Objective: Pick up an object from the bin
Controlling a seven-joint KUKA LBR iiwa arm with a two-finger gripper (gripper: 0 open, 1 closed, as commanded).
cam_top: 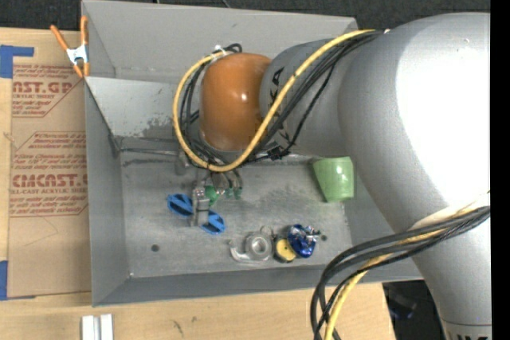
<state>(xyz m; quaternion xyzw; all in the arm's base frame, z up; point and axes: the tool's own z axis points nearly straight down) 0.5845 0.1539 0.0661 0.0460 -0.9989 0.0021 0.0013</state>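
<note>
My gripper (212,192) reaches down below the orange wrist cover, near the middle of the bin floor. Right under and beside it lies a small blue thing (182,205) with two blue ends, one to the left and one (213,226) toward the front, joined by a thin metal part. The gripper's tip is at or just above that metal middle; whether it touches is unclear. A pale green cup (335,178) lies on its side to the right, close to the arm.
Near the bin's front wall sit a silver ring-shaped thing (255,245) and a yellow and blue toy-like cluster (296,243). The big arm with its cables covers the bin's right and back. The sloped left wall rises close by.
</note>
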